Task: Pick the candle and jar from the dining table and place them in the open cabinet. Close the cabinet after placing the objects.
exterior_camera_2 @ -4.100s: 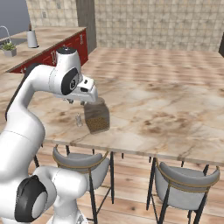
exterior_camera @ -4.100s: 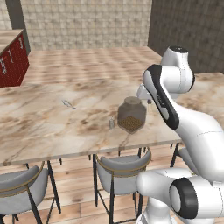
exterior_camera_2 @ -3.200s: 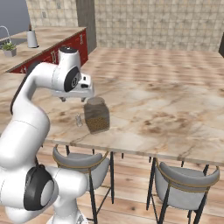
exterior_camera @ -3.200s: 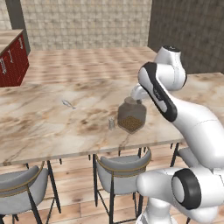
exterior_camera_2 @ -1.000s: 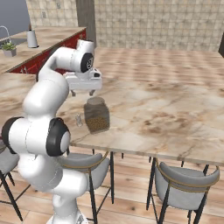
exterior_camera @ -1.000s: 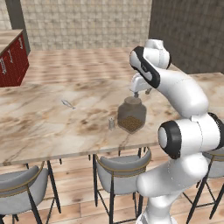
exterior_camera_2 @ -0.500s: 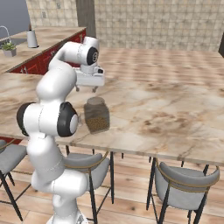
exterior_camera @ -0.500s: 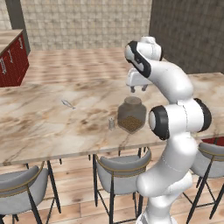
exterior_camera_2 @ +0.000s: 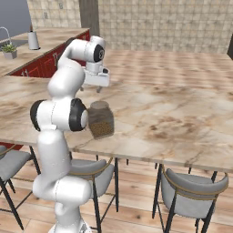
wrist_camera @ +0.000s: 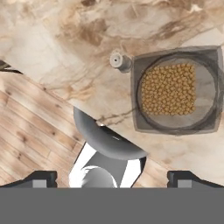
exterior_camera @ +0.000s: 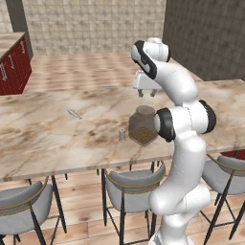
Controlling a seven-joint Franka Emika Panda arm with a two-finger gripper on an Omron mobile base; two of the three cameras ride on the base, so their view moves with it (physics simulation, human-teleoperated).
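2 things for the job sit close together on the dining table (exterior_camera: 43,139), near its front edge: the jar (exterior_camera: 142,125) and the candle (exterior_camera: 122,135). The jar is big and squat, made of clear glass, with tan grains inside. The candle is a tiny pale-grey stick standing up just beside the jar, on the jar's left in the left base view. They are very near each other, but I cannot tell if they touch.

The gripper (exterior_camera: 146,93) hangs in the air above the table, a bit in front of the jar, pointing down. Its 2 fingers are spread wide apart and hold nothing. From the hand view, the jar (wrist_camera: 176,90) is seen from the top, and the candle (wrist_camera: 117,60) is next to its corner.

A thin silvery utensil (exterior_camera: 73,114) lies flat on the table, well apart from the jar. Grey chairs (exterior_camera: 134,184) stand under the table's front edge.
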